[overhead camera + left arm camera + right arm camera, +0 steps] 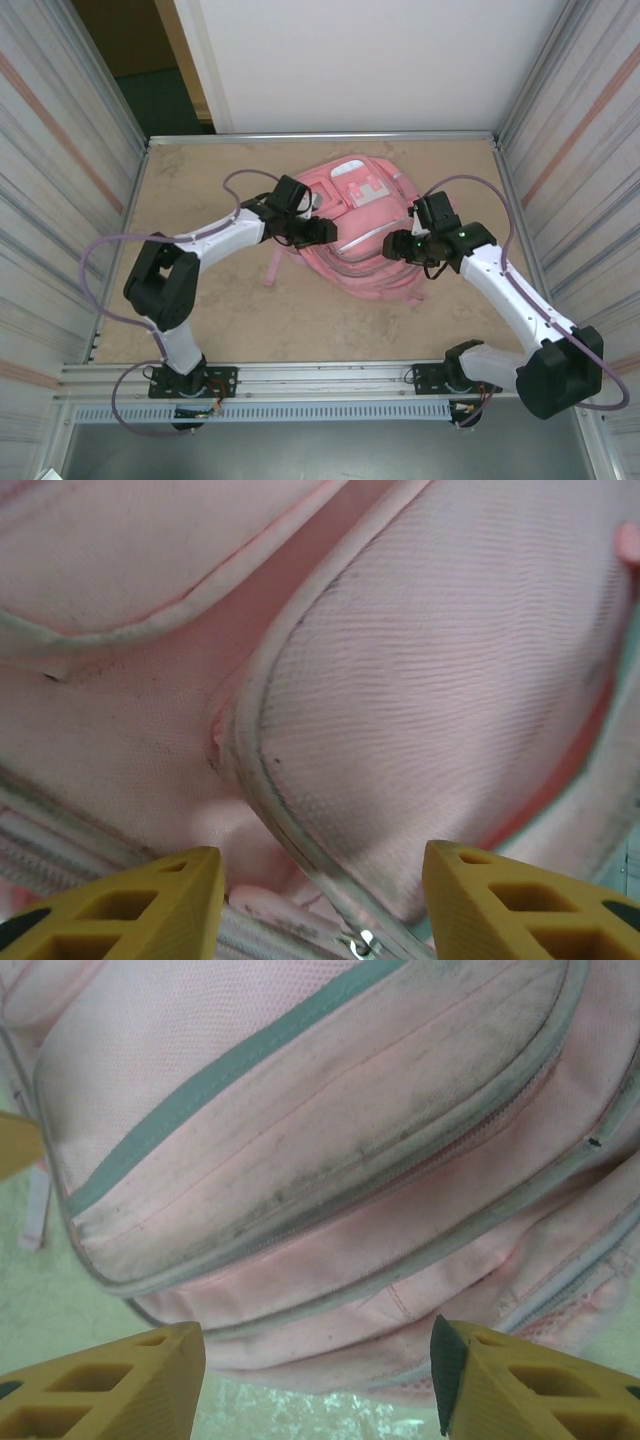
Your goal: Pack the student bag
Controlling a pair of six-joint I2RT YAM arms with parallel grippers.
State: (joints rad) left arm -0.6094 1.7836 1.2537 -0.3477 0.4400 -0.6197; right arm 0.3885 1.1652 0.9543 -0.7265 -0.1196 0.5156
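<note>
reaching in from both sides, your two arms meet over the large pink fabric backpack; it lies flat on the tan table, toward the far edge, with its white-and-pink patch facing up; your left arm folds at the elbow near the left wall and stretches rightward, putting the left gripper over the bag's left side, just above a loose pink strap; your right arm folds low at the right and runs up and leftward, putting the right gripper over the bag's right side.

from the left wrist, the left gripper is released; its yellow fingers stand well apart with nothing pinched, pink mesh and a grey piped seam close ahead, and a small metal zip pull low between them; from the right wrist, the right gripper is released too, its yellow fingers spread before a soiled front pocket crossed by a grey-green stripe; that pocket's zip looks closed; you cannot tell what the bag holds.
</note>
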